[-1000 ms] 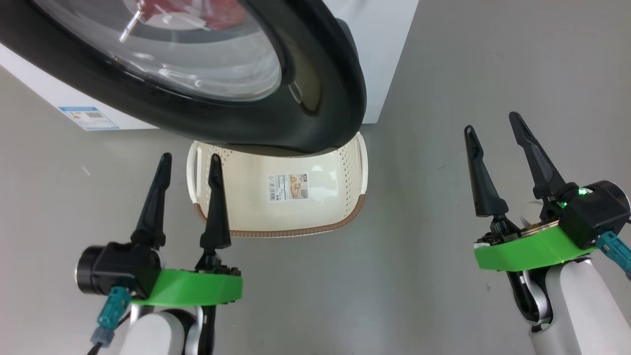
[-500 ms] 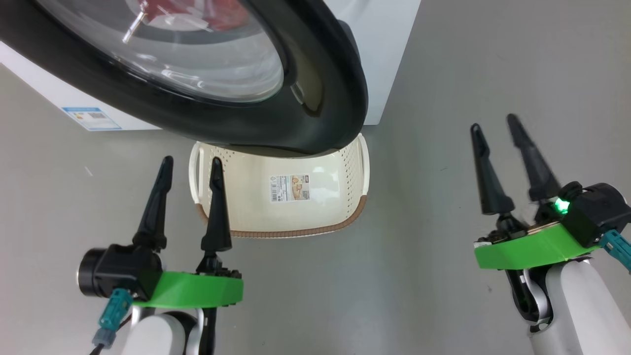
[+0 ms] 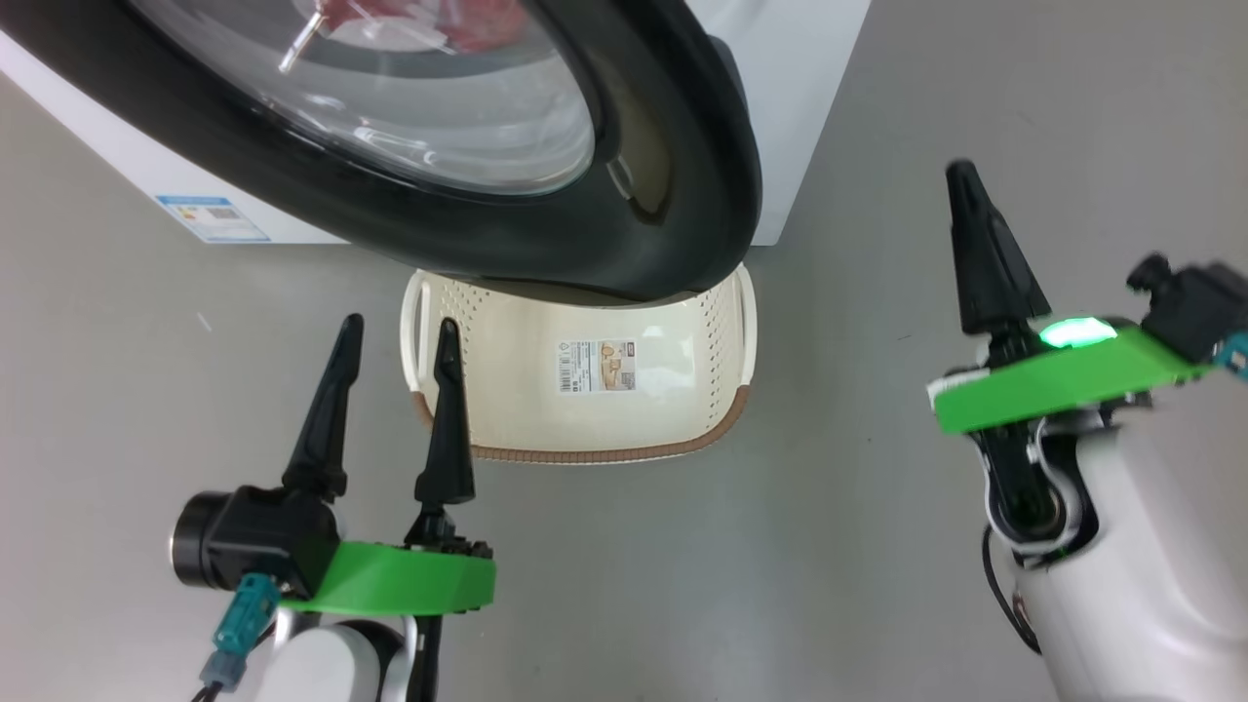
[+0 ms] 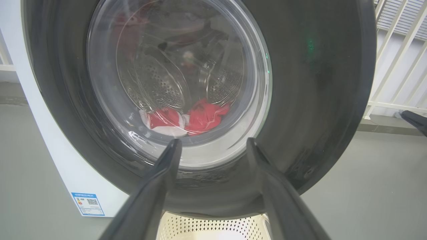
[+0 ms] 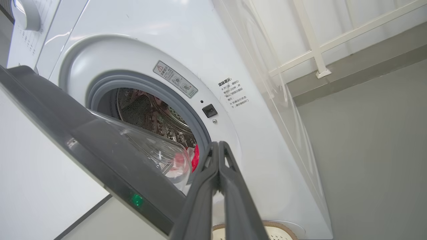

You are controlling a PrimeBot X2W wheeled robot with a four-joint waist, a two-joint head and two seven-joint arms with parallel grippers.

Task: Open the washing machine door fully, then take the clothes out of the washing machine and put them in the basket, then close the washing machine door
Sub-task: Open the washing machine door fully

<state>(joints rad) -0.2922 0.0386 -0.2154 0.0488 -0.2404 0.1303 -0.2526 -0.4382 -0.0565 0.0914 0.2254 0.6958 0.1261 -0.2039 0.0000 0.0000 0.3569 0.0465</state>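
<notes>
One round black washing machine door (image 3: 673,205), ajar, swung out from the white washing machine (image 3: 799,107) and overhanging the far end of the basket (image 3: 585,454). Behind its bulging glass, red and white clothes (image 4: 203,116) in a heap at the bottom of the drum (image 4: 160,90). Basket upright on the floor just in front of the machine, nothing in it but a paper label (image 3: 597,365) on its bottom. Near the basket's left side, the left gripper (image 3: 401,324), fingers spread wide with nothing between them, pointing toward the door. Well off to the right, the right gripper (image 3: 965,177), raised higher, fingers pressed flat together and gripping nothing, a green light (image 3: 1072,331) lit on its wrist. All around, smooth grey floor (image 3: 780,565), bare and matt. From the head: a small blue label (image 3: 213,216) low on the machine's front. From the left wrist: the door face-on, clothes through the glass, the basket's perforated wall under the door, a white railing (image 4: 393,50) against a pale wall to the right. From the right wrist: the gap behind the door, with the grey-blue rubber ring (image 5: 140,80), a latch socket (image 5: 209,110), a warning sticker (image 5: 175,79), and a sliver of red cloth beside the shut fingertips.
</notes>
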